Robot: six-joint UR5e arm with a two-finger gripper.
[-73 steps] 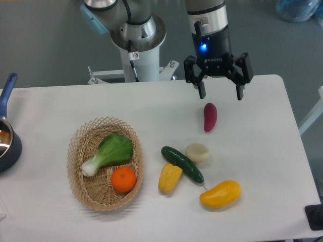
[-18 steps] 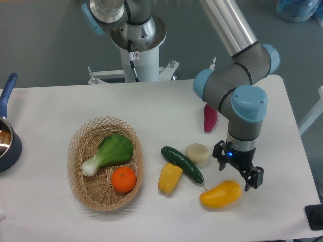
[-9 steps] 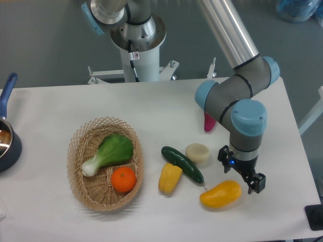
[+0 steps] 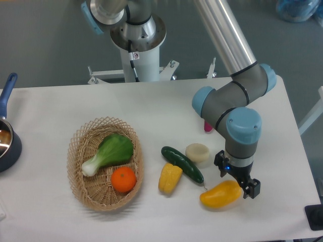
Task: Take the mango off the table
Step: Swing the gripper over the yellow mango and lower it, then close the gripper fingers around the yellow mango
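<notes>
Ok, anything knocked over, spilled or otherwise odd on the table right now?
Nothing stands out. The mango lies whole on the table with the open hand straddling its upper right end; the basket sits upright with its contents inside.

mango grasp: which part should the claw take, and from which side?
Take the mango across its thick middle, coming straight down from above. It lies flat on the table, long axis running lower left to upper right, so closing across the short width looks safest; the tapered ends would likely slip. The claw already sits open over its upper right part, so shifting slightly toward the middle should help.
</notes>
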